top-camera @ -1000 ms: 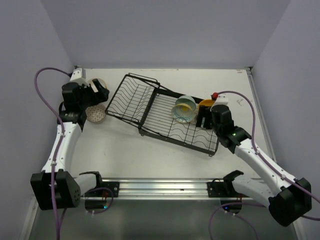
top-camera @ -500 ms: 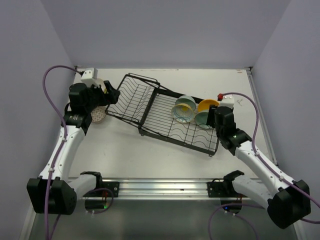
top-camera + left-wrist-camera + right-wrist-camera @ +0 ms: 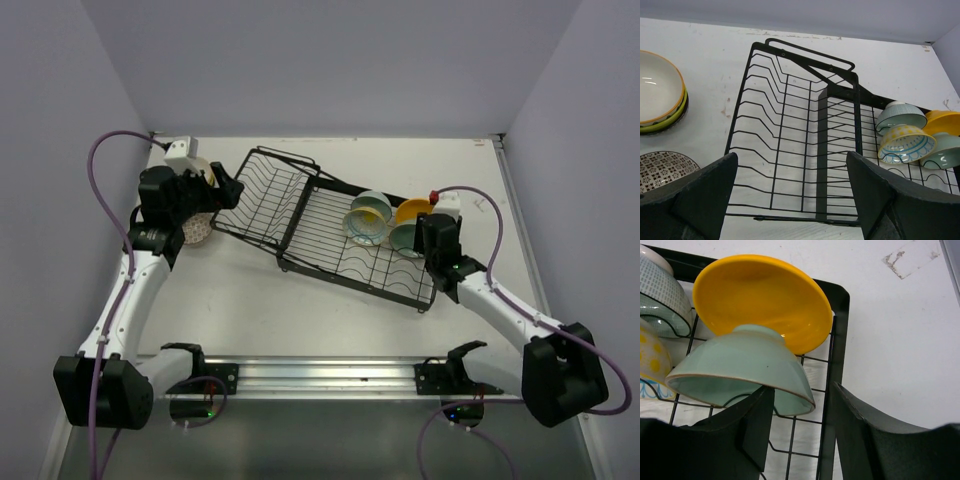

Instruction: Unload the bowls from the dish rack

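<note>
The right gripper straddles the pale teal bowl in a corner of the dish rack; a pinch cannot be told. The left gripper gapes empty over the rack. Scuffed white table, lavender walls.

White table filling the middle of the overhead frame, faintly scuffed. Pale lilac walls across the top and down both sides. Silver rail along the bottom edge. Greyish scuff mark at upper right of the right wrist frame, flat on the tabletop.
</note>
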Controlling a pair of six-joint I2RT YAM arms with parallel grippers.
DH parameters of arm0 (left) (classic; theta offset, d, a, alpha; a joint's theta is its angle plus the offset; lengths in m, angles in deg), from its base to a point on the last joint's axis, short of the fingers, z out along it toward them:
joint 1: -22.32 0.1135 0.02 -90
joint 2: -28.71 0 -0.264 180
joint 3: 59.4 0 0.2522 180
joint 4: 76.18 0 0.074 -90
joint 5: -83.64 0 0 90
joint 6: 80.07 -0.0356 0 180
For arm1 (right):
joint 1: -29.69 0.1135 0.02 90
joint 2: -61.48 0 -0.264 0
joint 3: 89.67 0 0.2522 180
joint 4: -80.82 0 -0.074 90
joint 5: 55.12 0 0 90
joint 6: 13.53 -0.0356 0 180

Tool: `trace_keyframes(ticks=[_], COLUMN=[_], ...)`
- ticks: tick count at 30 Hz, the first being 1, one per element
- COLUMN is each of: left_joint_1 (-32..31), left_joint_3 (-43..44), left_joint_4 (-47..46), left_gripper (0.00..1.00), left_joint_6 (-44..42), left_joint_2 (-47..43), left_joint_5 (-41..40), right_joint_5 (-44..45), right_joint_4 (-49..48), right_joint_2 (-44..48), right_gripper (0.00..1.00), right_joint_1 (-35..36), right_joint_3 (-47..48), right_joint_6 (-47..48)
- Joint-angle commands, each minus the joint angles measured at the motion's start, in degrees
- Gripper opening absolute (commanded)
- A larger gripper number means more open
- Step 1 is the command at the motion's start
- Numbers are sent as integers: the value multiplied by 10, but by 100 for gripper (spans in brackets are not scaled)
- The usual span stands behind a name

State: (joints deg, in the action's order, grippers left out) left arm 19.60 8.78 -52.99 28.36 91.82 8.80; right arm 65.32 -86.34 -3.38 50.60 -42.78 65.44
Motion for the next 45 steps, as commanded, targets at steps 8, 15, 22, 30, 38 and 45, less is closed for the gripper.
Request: trace_keyframes(ticks=[8,15,22,30,38,45], left_joint_1=[-4,-4,-4,-4,-4,-4], left_joint_3=[10,10,10,9,8,8], left_joint_4=[-25,-26,-26,-27,-29,-31], left_gripper=[95,95,96,96,96,96], left_joint_6=[0,1,1,3,3,3], left_joint_2=[2,4,6,8,9,9], left_joint_5=[29,37,40,48,50,53], right_joint_5=[-11,-8,9,17,30,63], right_joint_4=[-75,-84,-59,-61,-105,-152], right_joint_2=[-69,-75,-77,-36,-17,-14], right_gripper=[44,25,0,0,0,0], right_joint_1=[-9,-8,-8,-7,-2,20], right_joint_3=[12,9,36,25,0,-17], right_joint_6=[16,26,43,60,82,130])
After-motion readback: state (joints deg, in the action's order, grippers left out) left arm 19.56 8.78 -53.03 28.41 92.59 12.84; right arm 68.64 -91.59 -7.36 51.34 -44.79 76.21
